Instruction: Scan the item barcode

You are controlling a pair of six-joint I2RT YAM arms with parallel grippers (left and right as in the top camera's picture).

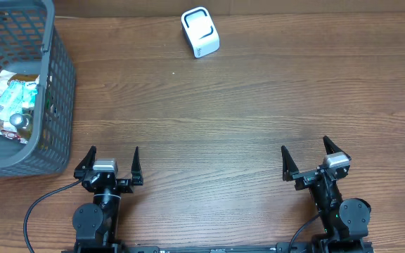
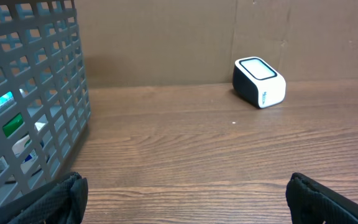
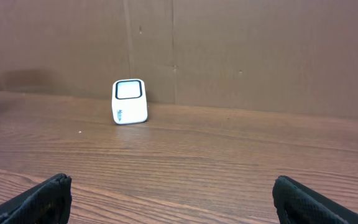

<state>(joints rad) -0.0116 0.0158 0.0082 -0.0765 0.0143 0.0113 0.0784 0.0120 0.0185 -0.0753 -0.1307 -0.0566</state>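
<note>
Spanning the view: wood table [image 1: 259, 105]. Grey basket [image 1: 60, 84] sits at its left edge. Left gripper [image 1: 114, 151] is just nearside of basket, right gripper [image 1: 305, 145] well right of it; both spread wide, holding nothing. White scanner [image 1: 200, 32] is right of basket, well apart. Packets [image 1: 13, 98] lie inside basket.

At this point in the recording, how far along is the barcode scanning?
Nothing looks done yet. The packaged items lie in the grey basket at the left; the white scanner stands alone at the far edge. Nothing is in hand: the left gripper and right gripper are open and empty near the front edge. Left to do: pick an item and show its barcode to the scanner.
</note>
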